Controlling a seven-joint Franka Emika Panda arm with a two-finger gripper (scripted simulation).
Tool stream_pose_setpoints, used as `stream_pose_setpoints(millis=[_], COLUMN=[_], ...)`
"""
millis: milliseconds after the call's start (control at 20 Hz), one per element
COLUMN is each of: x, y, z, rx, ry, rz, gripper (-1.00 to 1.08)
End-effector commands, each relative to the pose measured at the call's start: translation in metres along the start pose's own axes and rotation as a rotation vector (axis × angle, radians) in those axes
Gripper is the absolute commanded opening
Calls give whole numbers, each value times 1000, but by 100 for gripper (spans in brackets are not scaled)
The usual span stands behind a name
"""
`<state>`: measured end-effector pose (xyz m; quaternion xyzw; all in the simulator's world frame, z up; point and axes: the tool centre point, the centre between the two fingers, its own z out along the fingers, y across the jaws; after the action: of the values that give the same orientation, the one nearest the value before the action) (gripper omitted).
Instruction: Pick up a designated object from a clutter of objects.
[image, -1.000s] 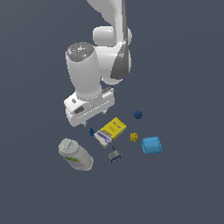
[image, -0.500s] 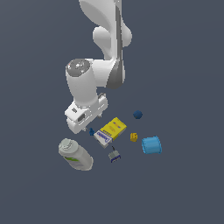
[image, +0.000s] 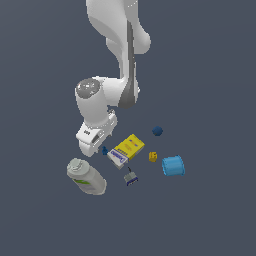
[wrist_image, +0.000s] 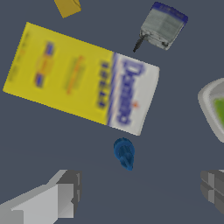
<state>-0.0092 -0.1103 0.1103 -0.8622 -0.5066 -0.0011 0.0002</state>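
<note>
The designated object (wrist_image: 124, 153) is a tiny dark blue blocky piece lying just off the white end of the yellow box (wrist_image: 78, 78). In the exterior view the designated object (image: 105, 150) peeks out beside the white hand, at the left end of the yellow box (image: 128, 149). My gripper (wrist_image: 135, 192) is open, with one grey finger (wrist_image: 59, 197) on either side of the frame. The blue piece lies just beyond the gap between them, untouched. In the exterior view the gripper (image: 95, 146) hangs low over the clutter, its fingertips mostly hidden by the hand.
A whitish bottle with a green label (image: 87, 176) lies close by the hand. A grey-and-blue piece (image: 131, 177), a tiny yellow cube (image: 153, 156), a light blue cylinder (image: 173, 166) and a rounder dark blue piece (image: 157, 131) surround the box.
The arm has lowered and shifted slightly toward the exterior view's left, bringing the hand down beside the small blue piece. The objects have not moved.
</note>
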Motion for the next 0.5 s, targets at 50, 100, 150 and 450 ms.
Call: stream_pose_setpoints(millis=[50,100,150,450], x=[-4,-5,-6,-9], y=[-1,-1,-2,-2], z=[9,11,12,18], rx=[0,0,0,1], ry=[-1,-1,-1,-2], rz=[-46,-56,-65,-92], gripper=[100,100,100,100])
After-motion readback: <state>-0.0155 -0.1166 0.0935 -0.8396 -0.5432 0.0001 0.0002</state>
